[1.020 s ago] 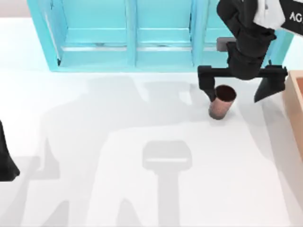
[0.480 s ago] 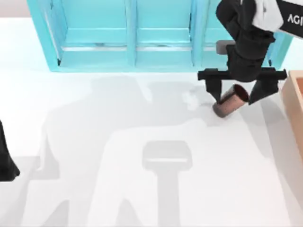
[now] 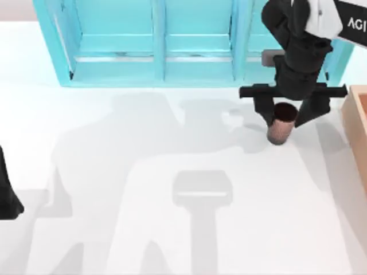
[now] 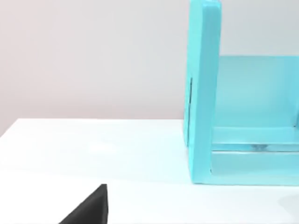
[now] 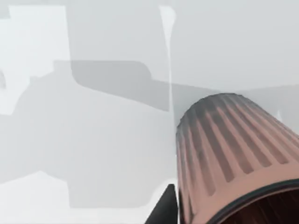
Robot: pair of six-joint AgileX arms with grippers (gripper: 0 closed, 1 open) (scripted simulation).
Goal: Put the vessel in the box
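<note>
While ribbed and copper-toned, the vessel (image 3: 281, 127) sits between the right claw's (image 3: 291, 116) fingers.

White letters "AGI", cut off by the frame edge, stand on the right arm (image 3: 344, 20).

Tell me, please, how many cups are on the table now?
1. The single copper-toned cup stands between the fingers of the right tool, near the table's right side, in front of the turquoise shelf unit and left of the wooden box.

Copper-brown ribbed vessel (image 3: 281, 129) with dark inside, orange-tan box (image 3: 356, 129), turquoise shelf unit (image 3: 160, 43), white table (image 3: 114, 172)
</note>
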